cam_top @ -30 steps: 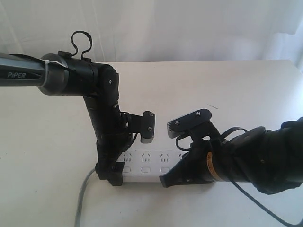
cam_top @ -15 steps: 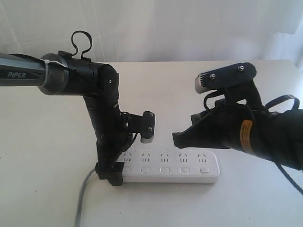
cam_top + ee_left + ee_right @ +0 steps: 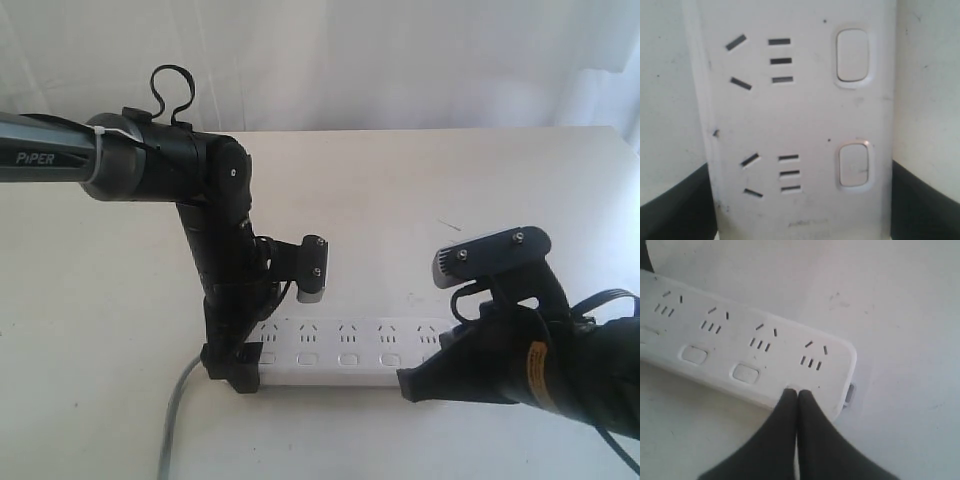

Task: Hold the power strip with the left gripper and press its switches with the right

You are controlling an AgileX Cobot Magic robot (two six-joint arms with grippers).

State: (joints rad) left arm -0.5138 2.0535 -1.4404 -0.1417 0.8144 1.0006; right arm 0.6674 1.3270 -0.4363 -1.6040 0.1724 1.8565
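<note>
At far left, grey cord (image 3: 172,425) trailing over the white surface (image 3: 450,180) into the power strip (image 3: 345,352), lying flat and lengthwise. Next, left pincer (image 3: 236,368) clamped across the strip's cord end, one finger on each long edge. Along the strip, a row of switches (image 3: 744,372). At right, right pincer (image 3: 794,392) with fingers pressed together, tip above the end switch below the last socket set. Likely risks: an off-centre push slipping off the button onto the rim; too much downward force twisting the free end and loosening the hold at left.

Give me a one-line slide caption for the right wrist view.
Shut right gripper tips hovering over the end switch of the white power strip.
</note>
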